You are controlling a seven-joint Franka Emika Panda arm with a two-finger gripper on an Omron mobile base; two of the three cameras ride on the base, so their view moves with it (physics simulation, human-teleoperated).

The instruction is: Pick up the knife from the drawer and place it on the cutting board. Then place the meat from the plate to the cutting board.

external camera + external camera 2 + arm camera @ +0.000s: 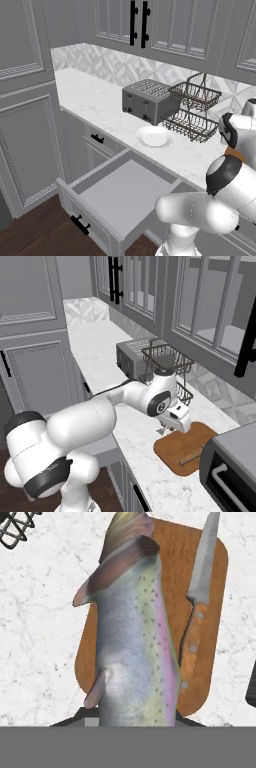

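Meat [132, 647], a silver-grey fish with a pink side stripe and dark speckles, hangs straight out from the gripper in the hand view, its tail end at the fingers and its head pointing away over the cutting board [172, 547]. The fingertips themselves are hidden behind the fish, but it rises directly from between them, so the gripper is closed on it. In the right base view the gripper [167, 428] hovers just above the far edge of the reddish-brown board [192, 443], which lies on the white marble counter [135, 436] between the wire basket rack [167, 363] and a dark appliance [232, 466] at the lower right.

On the board lies the knife [197, 607], just beside the fish in the hand view, blade pointing away and wooden handle with three rivets toward the camera. Whether the fish touches the board cannot be told.

In the left base view the drawer [117, 197] stands pulled out, its flat grey inside bare, and the white plate [154, 136] sits on the counter just in front of the toaster [147, 100].

No writing or brand mark can be read on anything.
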